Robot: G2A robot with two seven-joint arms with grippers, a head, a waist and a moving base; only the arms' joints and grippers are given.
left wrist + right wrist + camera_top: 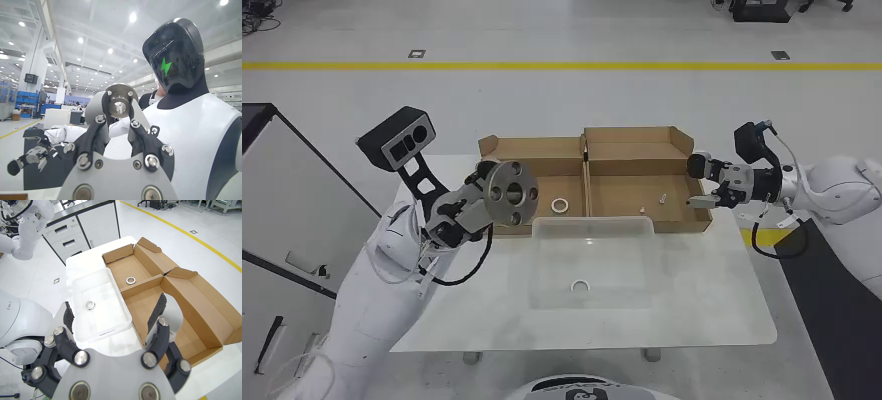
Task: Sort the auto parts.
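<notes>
Left gripper (117, 107) is clamped on the flanged metal hub (121, 90), holding it up near the left cardboard box (542, 152). Right gripper (700, 184) hangs wide open at the right cardboard box's (627, 190) outer end.

Our left gripper (486, 196) holds a metal flange (510, 192) by the left box (527, 150). A ring (559, 205) lies inside it, a second ring (580, 287) in the clear tray (592, 222).

Bright ceiling lamps (133, 17) overhead (edges fisheye-bent)
</notes>
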